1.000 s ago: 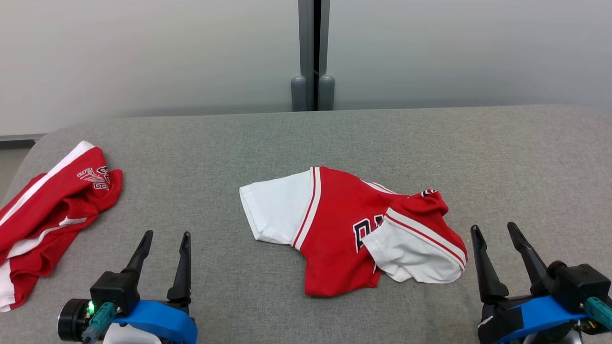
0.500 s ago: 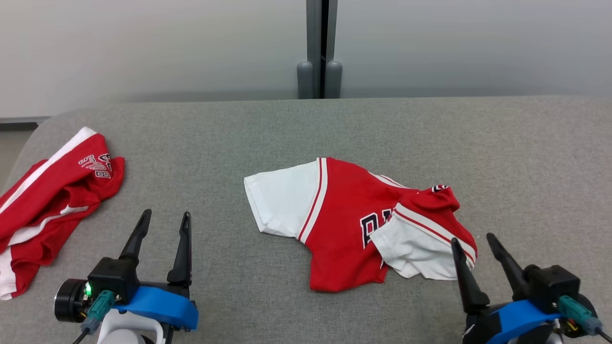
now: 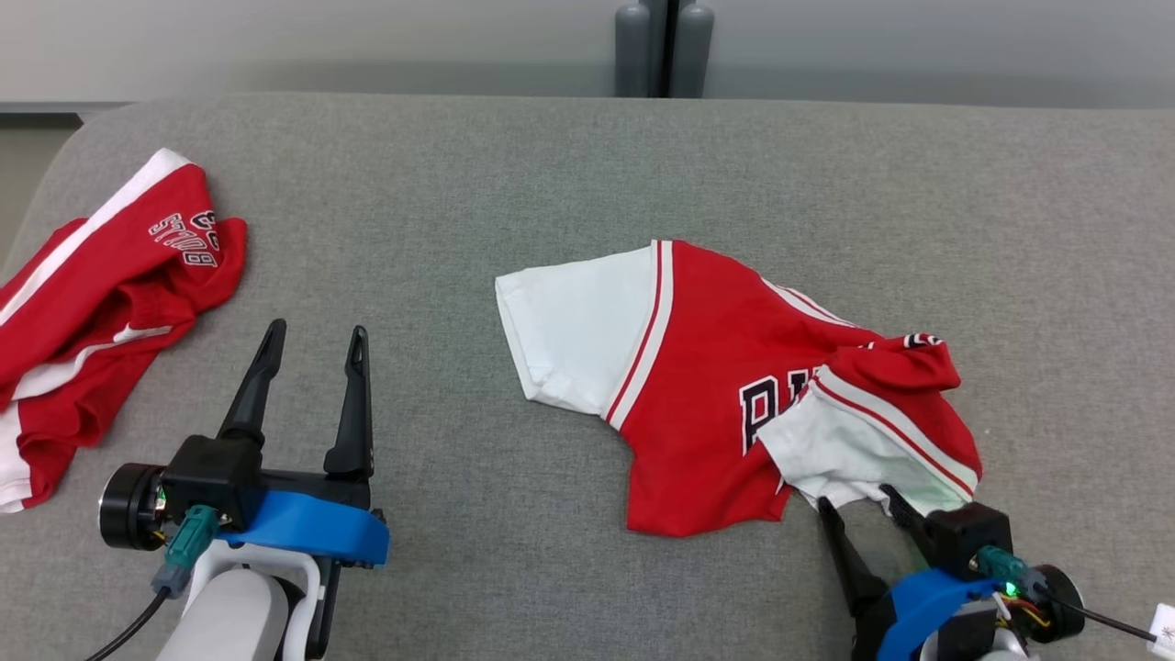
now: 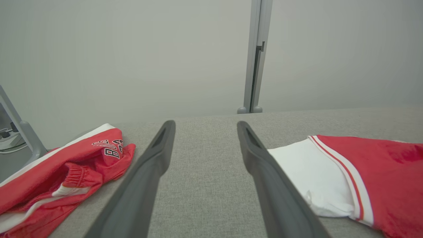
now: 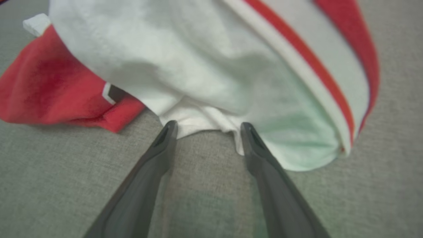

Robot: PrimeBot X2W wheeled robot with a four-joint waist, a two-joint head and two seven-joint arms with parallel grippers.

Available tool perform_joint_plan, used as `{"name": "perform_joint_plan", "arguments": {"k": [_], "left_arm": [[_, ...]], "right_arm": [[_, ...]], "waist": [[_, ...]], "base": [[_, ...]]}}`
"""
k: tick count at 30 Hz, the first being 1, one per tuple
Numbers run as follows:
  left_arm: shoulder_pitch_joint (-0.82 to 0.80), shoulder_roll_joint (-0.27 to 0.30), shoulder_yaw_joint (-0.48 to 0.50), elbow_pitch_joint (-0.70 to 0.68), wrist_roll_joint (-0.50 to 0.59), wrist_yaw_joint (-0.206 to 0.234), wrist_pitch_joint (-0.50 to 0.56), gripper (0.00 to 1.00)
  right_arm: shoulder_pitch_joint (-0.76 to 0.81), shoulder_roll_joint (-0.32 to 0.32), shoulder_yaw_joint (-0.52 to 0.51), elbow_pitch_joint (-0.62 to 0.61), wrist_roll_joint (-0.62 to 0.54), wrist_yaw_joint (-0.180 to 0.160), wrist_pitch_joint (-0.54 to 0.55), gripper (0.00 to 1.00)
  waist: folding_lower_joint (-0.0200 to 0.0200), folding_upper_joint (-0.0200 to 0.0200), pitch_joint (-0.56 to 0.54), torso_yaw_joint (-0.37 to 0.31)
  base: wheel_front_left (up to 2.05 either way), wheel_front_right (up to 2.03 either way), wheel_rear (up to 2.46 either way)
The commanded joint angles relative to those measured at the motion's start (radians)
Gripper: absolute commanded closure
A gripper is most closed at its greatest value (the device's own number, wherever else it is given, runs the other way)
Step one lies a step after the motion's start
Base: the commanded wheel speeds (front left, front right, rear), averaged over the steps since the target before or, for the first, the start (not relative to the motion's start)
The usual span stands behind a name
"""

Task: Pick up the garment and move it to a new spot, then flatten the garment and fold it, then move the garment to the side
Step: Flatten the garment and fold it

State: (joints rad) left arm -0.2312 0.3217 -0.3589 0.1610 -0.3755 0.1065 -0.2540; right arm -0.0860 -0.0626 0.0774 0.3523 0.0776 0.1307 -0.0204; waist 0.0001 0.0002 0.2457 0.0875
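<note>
Cloth in plain grey covers the table (image 3: 551, 165), and the garment (image 3: 707, 395), a red top with white sleeves and dark lettering, lies crumpled right of the middle. One white sleeve is spread flat toward the left. The other sleeve is folded over the red body at the near right. The right gripper (image 3: 856, 498) sits at the near right corner of the garment with its two dark fingers apart, their tips at the hem of that folded sleeve. The right wrist view is blurred, so the tips may be touching the white cloth or may be just short of it; nothing is pinched between them. The left gripper (image 3: 317, 328) hovers over bare table at the near left, fingers spread wide and empty, well apart from the garment. A red bundle (image 3: 101, 294) with white stripes lies at the left edge. A grey post (image 3: 663, 46) stands beyond the far edge.
</note>
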Motion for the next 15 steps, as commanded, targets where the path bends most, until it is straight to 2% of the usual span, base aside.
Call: {"name": "perform_joint_plan", "arguments": {"k": [1, 2, 3, 4, 5, 9, 15], "left_arm": [[-0.016, -0.001, 0.005, 0.0, 0.008, 0.004, -0.006, 0.0], [-0.019, -0.004, 0.006, 0.001, 0.009, 0.003, -0.006, 0.0], [-0.022, -0.006, 0.006, 0.003, 0.01, 0.002, -0.007, 0.0], [-0.023, -0.007, 0.008, 0.005, 0.012, 0.0, -0.009, 0.0], [-0.022, -0.008, 0.01, 0.007, 0.014, 0.0, -0.009, 0.0], [-0.002, -0.012, 0.012, 0.015, 0.018, 0.001, -0.011, 0.0], [0.021, -0.007, 0.017, 0.019, 0.019, 0.004, -0.012, 0.0]], "right_arm": [[-0.003, -0.005, 0.01, 0.035, -0.006, 0.0, 0.016, 0.0], [-0.008, -0.01, 0.02, 0.059, -0.009, 0.0, 0.023, 0.02], [-0.013, -0.007, 0.034, 0.072, 0.015, 0.0, 0.017, 0.53], [-0.015, -0.007, 0.05, 0.086, 0.019, 0.001, 0.024, 0.72], [-0.016, -0.009, 0.063, 0.099, 0.028, 0.002, 0.03, 1.0], [-0.003, -0.022, 0.106, 0.081, 0.075, 0.002, -0.009, 1.0], [0.021, -0.059, 0.206, -0.093, 0.153, 0.0, -0.054, 1.0]], "waist": [[-0.0001, -0.0002, 0.009, 0.008], [-0.0001, -0.0002, 0.011, 0.009], [-0.0001, -0.0002, 0.011, 0.009], [-0.0001, -0.0002, 0.011, 0.009], [-0.0001, -0.0002, 0.008, 0.007], [-0.0001, -0.0002, -0.017, -0.003], [-0.0001, -0.0002, -0.063, -0.024]], "base": [[0.0, 0.0, 0.0], [0.0, 0.0, 0.0], [0.0, 0.0, 0.0], [0.0, 0.0, 0.0], [0.0, 0.0, 0.0], [0.0, 0.0, 0.0], [0.0, 0.0, 0.0]]}}
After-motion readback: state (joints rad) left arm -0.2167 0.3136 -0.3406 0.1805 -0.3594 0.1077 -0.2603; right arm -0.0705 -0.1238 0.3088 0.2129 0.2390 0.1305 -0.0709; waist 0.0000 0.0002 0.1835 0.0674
